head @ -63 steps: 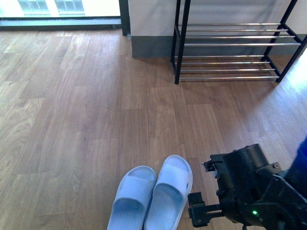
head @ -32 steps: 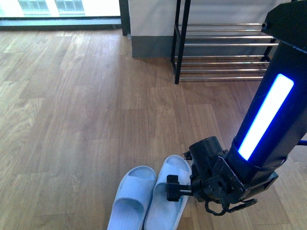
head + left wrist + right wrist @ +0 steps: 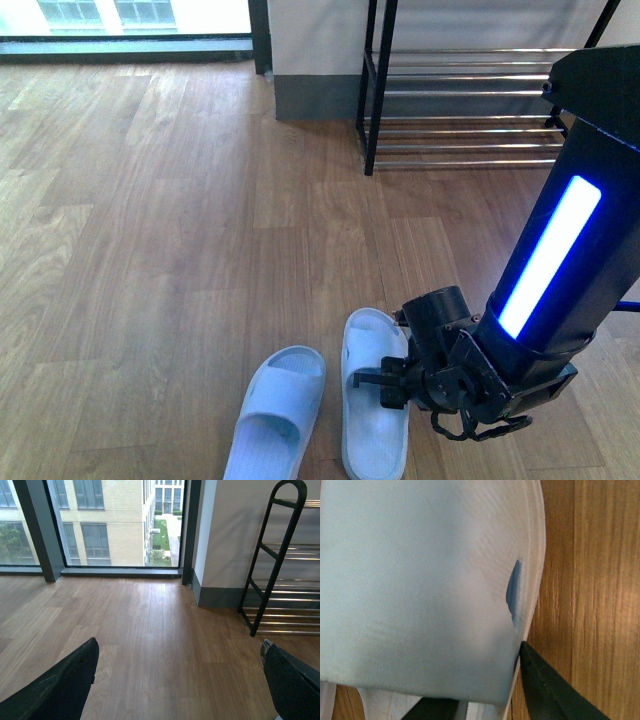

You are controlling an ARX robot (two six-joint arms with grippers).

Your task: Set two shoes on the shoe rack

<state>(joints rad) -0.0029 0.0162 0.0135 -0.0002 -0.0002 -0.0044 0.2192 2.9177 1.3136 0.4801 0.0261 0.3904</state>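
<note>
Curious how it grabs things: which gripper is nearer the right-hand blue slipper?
Right. The right gripper is right at that slipper; the left gripper is open over bare floor, with no slipper in its view.

Wood floor (image 3: pixel 150 250), brown planks, fills most of front view. Big window (image 3: pixel 120 525) at far end, dark frame (image 3: pixel 42 535) w/ thick posts. Outside: tan brick bldg (image 3: pixel 122 500), green trees (image 3: pixel 11 542), path (image 3: pixel 173 527) btwn bldgs. White wall (image 3: pixel 227 535) right next to window. Grey strip (image 3: pixel 217 597) along wall bottom, touching floor. Floor looks bright nr window.
</note>
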